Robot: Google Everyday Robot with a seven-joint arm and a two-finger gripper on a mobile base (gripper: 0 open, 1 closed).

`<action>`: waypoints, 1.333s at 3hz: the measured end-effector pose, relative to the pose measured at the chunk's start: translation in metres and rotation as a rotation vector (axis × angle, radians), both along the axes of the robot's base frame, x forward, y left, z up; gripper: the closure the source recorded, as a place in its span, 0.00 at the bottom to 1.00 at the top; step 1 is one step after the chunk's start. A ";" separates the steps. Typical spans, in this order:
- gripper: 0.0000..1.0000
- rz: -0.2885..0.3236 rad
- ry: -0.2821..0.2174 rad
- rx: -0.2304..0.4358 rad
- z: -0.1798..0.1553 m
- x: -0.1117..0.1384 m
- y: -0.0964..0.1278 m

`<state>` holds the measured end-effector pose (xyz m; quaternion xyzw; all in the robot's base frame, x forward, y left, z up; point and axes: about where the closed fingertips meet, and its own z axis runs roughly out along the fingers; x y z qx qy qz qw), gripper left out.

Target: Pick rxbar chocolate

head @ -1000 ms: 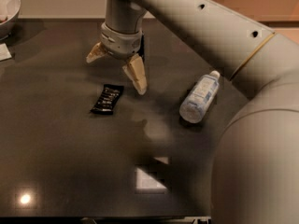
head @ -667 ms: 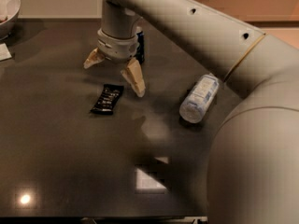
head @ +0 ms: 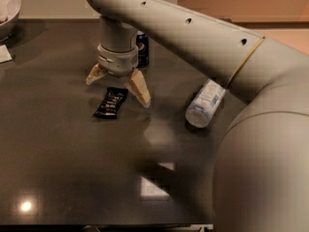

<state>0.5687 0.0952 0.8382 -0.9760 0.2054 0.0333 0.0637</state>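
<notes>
On the dark tabletop [head: 58, 144], the rxbar chocolate [head: 111, 103] is overhung by the gripper [head: 118, 89], fingers spread apart.

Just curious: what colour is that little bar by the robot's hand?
Black with faint print; the rxbar chocolate lies beside the hand. Camera view.

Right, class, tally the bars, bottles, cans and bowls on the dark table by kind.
Bars: 1 (rxbar chocolate)
Bottles: 1 (water bottle, lying down)
Cans: 1 (soda can)
Bowls: 1 (white bowl)
Total: 4
Gripper: open, poised over the bar's far end.
</notes>
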 end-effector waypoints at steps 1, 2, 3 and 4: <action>0.16 0.033 -0.003 -0.032 -0.006 -0.002 0.001; 0.40 0.060 -0.004 -0.052 -0.010 -0.005 0.004; 0.64 0.084 -0.002 -0.068 -0.013 -0.008 0.007; 0.86 0.087 -0.002 -0.075 -0.013 -0.009 0.005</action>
